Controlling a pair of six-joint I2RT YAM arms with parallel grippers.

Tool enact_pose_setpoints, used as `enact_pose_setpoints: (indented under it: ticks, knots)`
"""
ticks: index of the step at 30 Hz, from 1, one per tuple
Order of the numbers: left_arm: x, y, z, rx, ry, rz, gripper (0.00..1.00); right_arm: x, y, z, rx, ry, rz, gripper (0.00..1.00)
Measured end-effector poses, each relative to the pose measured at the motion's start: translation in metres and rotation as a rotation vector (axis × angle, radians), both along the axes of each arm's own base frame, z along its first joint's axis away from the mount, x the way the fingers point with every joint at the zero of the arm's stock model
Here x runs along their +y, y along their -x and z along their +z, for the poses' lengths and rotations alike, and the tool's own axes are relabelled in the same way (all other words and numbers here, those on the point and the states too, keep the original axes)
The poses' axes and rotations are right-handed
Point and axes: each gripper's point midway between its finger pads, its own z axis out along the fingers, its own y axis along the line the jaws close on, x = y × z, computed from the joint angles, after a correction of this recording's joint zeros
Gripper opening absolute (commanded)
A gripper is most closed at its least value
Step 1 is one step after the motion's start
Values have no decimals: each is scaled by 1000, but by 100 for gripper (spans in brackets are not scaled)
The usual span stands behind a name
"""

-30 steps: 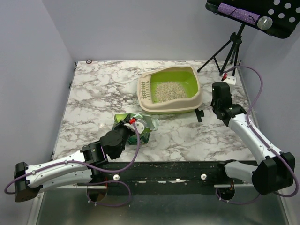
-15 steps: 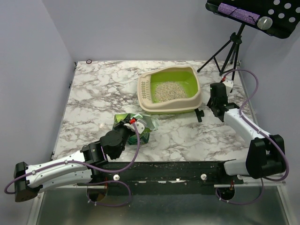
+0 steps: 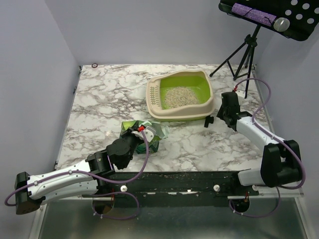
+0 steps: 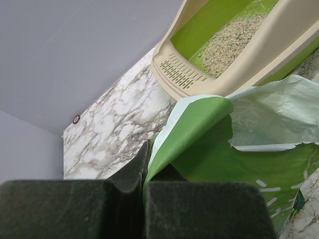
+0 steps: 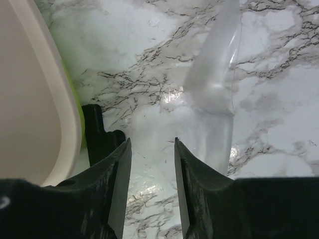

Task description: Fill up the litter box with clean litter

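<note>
The litter box [image 3: 180,96], lime-green inside with a beige rim and a slotted left end, stands at the back middle of the marble table. A patch of grey-beige litter [image 3: 180,95] lies in it. In the left wrist view the box [image 4: 185,75] and litter [image 4: 230,41] show beyond the bag. My left gripper [image 3: 140,134] [image 4: 143,185] is shut on the edge of the green printed bag [image 3: 151,133] [image 4: 224,157], which lies in front of the box. My right gripper [image 3: 225,119] [image 5: 152,149] is open and empty, low over the table right of the box. A clear plastic scoop [image 5: 215,84] lies just ahead and right of it.
A small black piece [image 3: 209,121] [image 5: 97,135] sits by the box's right front corner, left of my right fingers. A tripod [image 3: 244,55] and a black perforated tray [image 3: 271,17] stand at the back right. A small ring [image 3: 94,65] lies at the back left.
My right arm has dropped lower over the table. The left arm and the bag have not moved.
</note>
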Motion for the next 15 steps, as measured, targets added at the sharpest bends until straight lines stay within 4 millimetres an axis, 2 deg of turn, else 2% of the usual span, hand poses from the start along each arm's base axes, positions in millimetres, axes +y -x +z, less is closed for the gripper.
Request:
enact_pose_setpoints:
  ticks: [3, 8, 13, 15]
  knots:
    - [0, 0, 0, -1, -3, -1, 0, 0, 2, 5, -13, -3, 0, 47]
    - [-1, 0, -1, 0, -8, -1, 0, 7, 4, 32, -80, -45, 40, 48]
    - [-2, -1, -2, 1, -12, -1, 0, 37, 9, 81, -207, -139, 198, 50]
    - [-2, -1, -2, 0, -13, 0, 0, 58, 13, 107, -269, -172, 303, 51]
